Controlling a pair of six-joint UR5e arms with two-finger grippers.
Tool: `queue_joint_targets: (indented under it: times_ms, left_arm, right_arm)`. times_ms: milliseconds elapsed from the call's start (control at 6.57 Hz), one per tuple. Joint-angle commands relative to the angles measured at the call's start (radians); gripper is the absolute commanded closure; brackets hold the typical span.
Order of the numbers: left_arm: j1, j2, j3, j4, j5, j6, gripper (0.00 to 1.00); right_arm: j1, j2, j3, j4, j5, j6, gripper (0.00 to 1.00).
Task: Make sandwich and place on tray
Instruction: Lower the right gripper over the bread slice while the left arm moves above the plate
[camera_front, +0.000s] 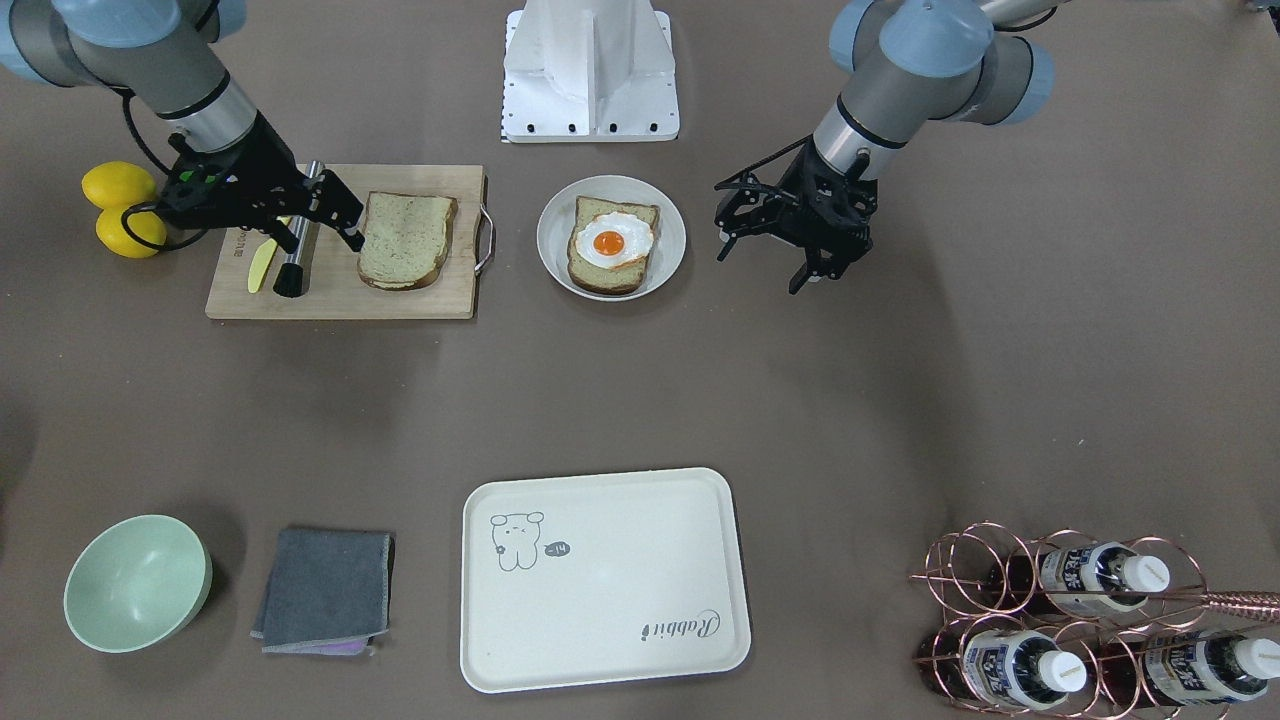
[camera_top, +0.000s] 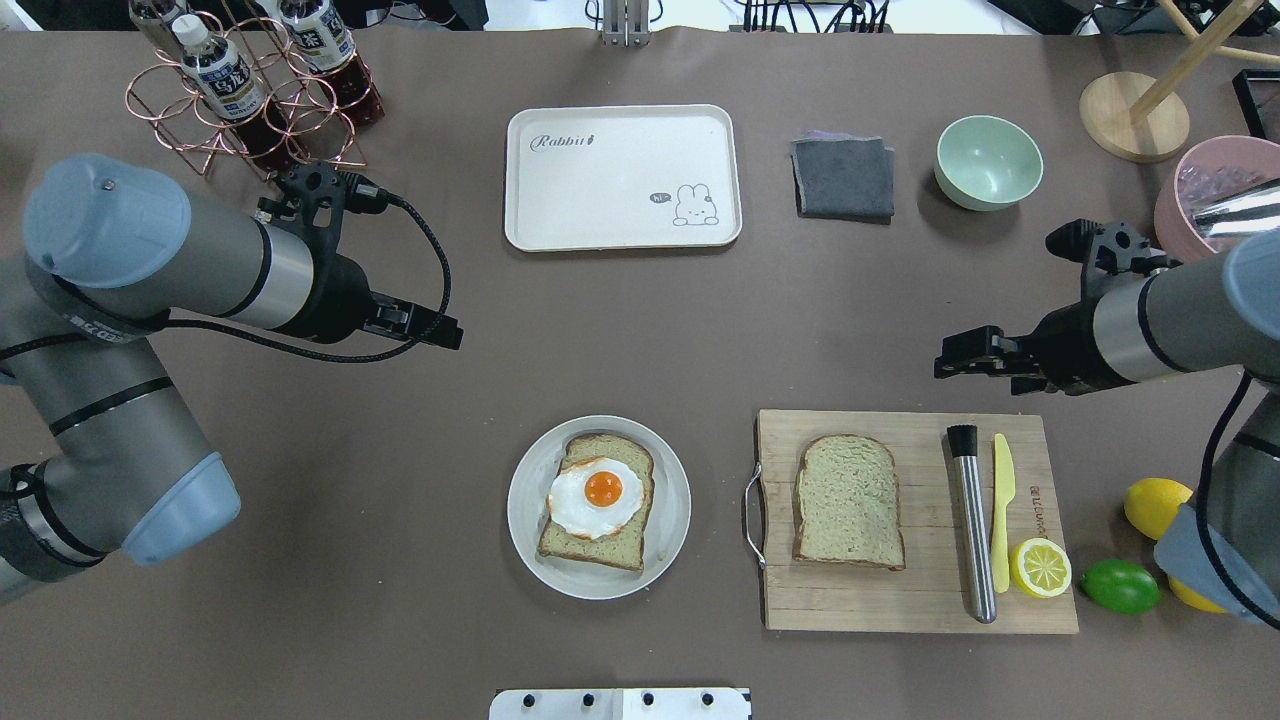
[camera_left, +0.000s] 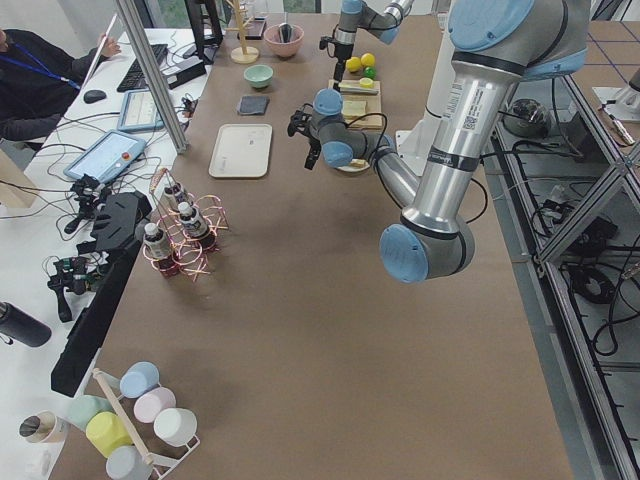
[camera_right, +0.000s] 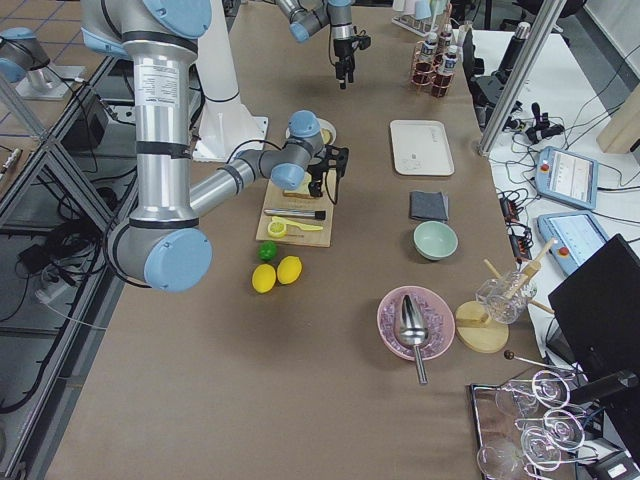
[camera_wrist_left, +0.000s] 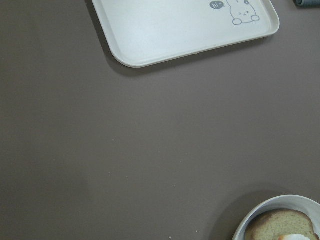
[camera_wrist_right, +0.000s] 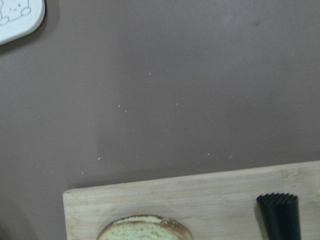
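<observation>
Two bread slices, one fried egg and one tray wait on the bench (camera_top: 640, 330), with only the egg stacked so far. The lower slice (camera_top: 600, 548) sits on the single round white plate (camera_top: 676, 500) near the robot, with the fried egg (camera_top: 597, 495) lying on top of it. The bare slice (camera_top: 848, 500) lies flat on the one wooden cutting board (camera_top: 900, 600), well apart from the plate. The cream tray (camera_top: 600, 190) lies across the bench on the far side and carries no food. The right claw (camera_front: 325, 240) hangs over the board just beside the bare slice, its fingers apparently spread and gripping nothing. The left claw (camera_front: 760, 270) hovers beside the plate, released and clear of it. The bread looks light, soft and easily crushed, so a gentle pinch across a crust edge would likely serve best. The egg looks slick and may slide when the stack is tilted, so the finished pile would probably need a hold across both crusts and a level carry. Also on the board are one steel muddler (camera_top: 972, 530), one yellow knife (camera_top: 1001, 510) and one lemon half (camera_top: 1040, 567).
</observation>
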Motion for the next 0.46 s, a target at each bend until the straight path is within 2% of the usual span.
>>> queue_joint_targets:
  times_ms: [0, 152, 305]
  left_arm:
    - [0.018, -0.004, 0.001, 0.0, 0.018, -0.001, 0.01]
    - [0.018, -0.004, -0.002, 0.0, 0.018, -0.001, 0.01]
    - [0.018, -0.004, -0.004, -0.003, 0.018, -0.001, 0.01]
  right_arm:
    - [-0.099, -0.057, 0.0, 0.091, -0.088, 0.017, 0.02]
    - [-0.124, -0.122, -0.009, 0.213, -0.099, 0.015, 0.02]
    - [-0.159, -0.129, -0.032, 0.228, -0.148, 0.017, 0.03]
